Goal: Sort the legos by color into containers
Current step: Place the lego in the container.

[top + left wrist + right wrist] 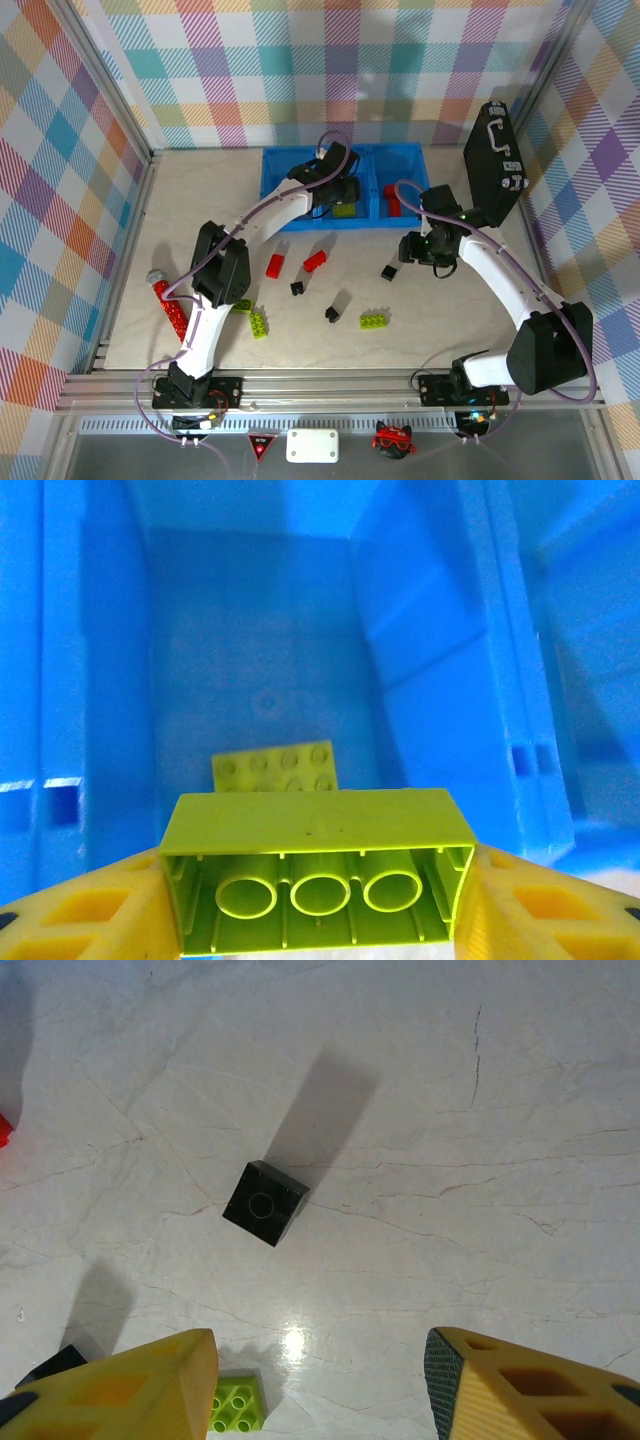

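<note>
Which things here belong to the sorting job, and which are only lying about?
Job: blue containers; held lime brick in the left hand; red brick, black brick, loose lime brick on the table.
Lying about: black case; white box.

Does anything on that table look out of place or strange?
Only mildly: a long red speckled tube lies apart at the left edge of the table, and a black case stands at the far right. Nothing looks broken or spilled.

Two arms [205, 340], one black case [495, 165], three black legos [332, 313] on the table [200, 200].
</note>
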`<act>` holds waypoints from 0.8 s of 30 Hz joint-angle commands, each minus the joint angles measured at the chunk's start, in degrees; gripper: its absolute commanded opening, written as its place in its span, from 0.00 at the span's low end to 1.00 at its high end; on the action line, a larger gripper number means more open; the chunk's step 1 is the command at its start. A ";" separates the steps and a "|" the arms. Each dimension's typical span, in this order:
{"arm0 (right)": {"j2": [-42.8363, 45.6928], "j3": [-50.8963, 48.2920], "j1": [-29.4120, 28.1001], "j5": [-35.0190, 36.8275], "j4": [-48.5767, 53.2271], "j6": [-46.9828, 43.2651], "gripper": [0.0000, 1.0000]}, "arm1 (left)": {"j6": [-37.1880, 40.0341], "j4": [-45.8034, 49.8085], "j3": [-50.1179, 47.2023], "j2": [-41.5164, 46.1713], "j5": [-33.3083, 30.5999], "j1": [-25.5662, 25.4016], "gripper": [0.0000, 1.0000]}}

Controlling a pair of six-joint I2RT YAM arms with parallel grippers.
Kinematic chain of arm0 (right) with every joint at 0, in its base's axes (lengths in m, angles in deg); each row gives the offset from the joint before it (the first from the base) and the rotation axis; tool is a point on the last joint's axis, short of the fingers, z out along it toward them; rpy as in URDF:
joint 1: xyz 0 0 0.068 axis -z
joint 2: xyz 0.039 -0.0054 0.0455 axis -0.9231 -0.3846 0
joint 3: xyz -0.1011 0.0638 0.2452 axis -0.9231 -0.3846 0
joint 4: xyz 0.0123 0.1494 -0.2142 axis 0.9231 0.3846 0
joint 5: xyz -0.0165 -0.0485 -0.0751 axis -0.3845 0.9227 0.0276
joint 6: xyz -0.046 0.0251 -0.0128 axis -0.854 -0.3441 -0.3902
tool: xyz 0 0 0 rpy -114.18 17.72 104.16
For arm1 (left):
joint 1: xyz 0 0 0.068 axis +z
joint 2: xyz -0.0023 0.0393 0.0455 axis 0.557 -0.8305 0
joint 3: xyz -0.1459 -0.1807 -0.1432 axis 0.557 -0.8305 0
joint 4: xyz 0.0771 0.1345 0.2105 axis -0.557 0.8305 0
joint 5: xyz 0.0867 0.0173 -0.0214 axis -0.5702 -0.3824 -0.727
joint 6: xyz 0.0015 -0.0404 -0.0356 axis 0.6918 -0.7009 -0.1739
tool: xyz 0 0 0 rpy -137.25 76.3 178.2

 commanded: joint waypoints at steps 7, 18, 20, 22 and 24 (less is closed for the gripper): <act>1.18 -1.18 -0.32 -2.10 -1.25 0.81 0.59 | -3.15 -5.89 5.80 -7.27 -10.93 -2.34 0.58; 3.83 -3.11 -0.28 -2.46 -0.84 0.94 0.59 | -3.06 -5.44 14.06 -16.69 -12.37 -2.49 0.60; 4.45 -3.68 -0.25 -2.29 -0.73 0.90 0.59 | -3.06 -4.36 15.21 -17.96 -12.55 -2.48 0.60; 4.91 -4.10 -0.22 -2.11 -0.64 0.92 0.59 | -3.08 -4.21 15.34 -18.58 -12.53 -2.42 0.61; 5.16 -4.29 -0.28 -2.11 -0.55 0.90 0.59 | -3.11 -3.87 15.34 -18.90 -12.53 -2.49 0.62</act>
